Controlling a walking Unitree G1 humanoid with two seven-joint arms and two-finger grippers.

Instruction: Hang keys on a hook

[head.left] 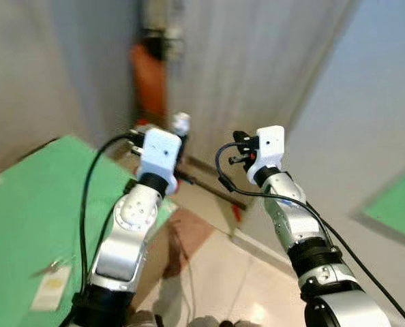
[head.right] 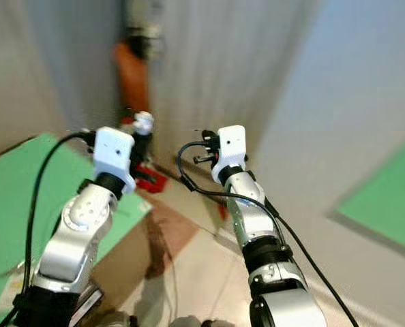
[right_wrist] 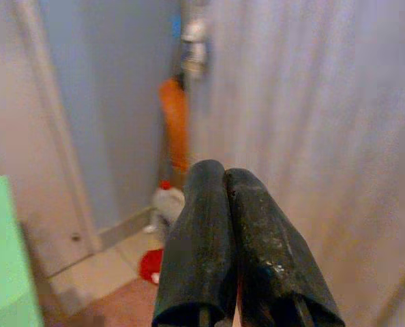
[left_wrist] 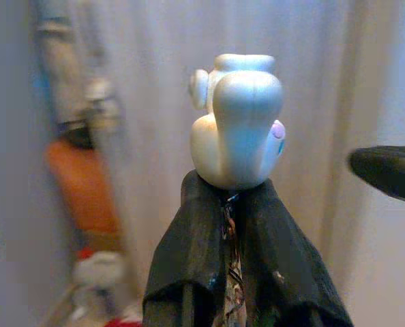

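— White plastic, that's what the left gripper (left_wrist: 233,204) has between its fingers: a pale rounded keychain charm (left_wrist: 238,122) with a lilac spot on one side. The two black fingers are pressed together under it, and something thin and metallic, probably the keys, runs down the seam between them.

— And where is it relative to the green table (head.left: 25,211)?

— Raised above the table's far corner, just past its edge, toward the pale curtain (head.left: 257,61). The charm shows as a small white knob over the left wrist housing.

— The right gripper (right_wrist: 230,197)?

— Fingers closed against each other with nothing between them. It is raised too, well off the table's far side, beside the left one and near the curtain.

— Anything else by the table?

— A small card (head.left: 50,289) lies on its near part. Beyond the far corner, an orange object (head.left: 150,78) stands in the room's corner, blurred, with something red (right_wrist: 150,264) on the floor below it.
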